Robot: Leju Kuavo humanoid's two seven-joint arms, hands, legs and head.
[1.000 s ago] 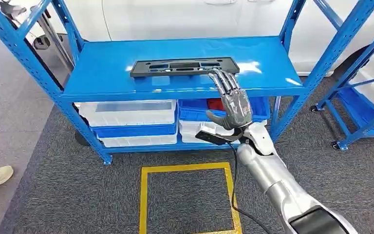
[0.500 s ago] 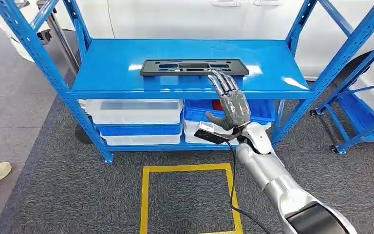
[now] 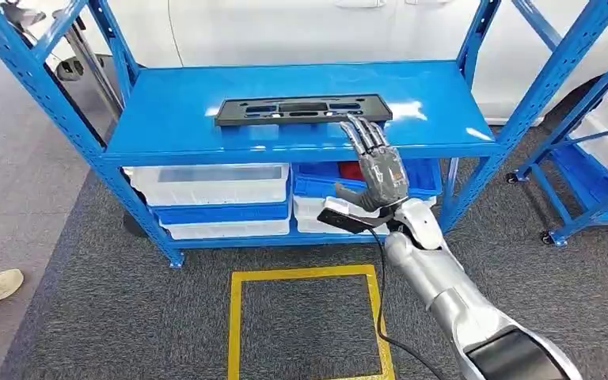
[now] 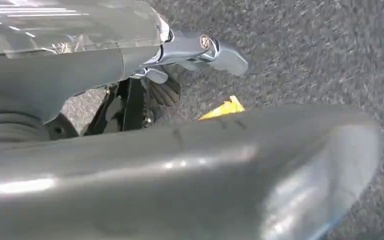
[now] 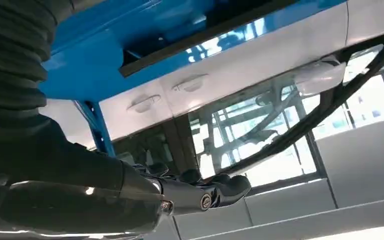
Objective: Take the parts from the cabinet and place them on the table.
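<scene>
My right hand [image 3: 378, 168] is empty, fingers spread, and the black part [image 3: 302, 109] lies on the shelf [image 3: 206, 119] at about 11 o'clock from it, just beyond the fingertips.

Silver arm [image 3: 451, 297], grey robot hand [image 3: 378, 172]

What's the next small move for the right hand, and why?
Probably ease the right hand forward and a little up over the shelf edge, toward the near edge of the black plastic panel. The hand is open and holds nothing, its fingertips just short of the panel, which lies flat on the blue shelf near its front. Closing now would likely catch nothing.
</scene>
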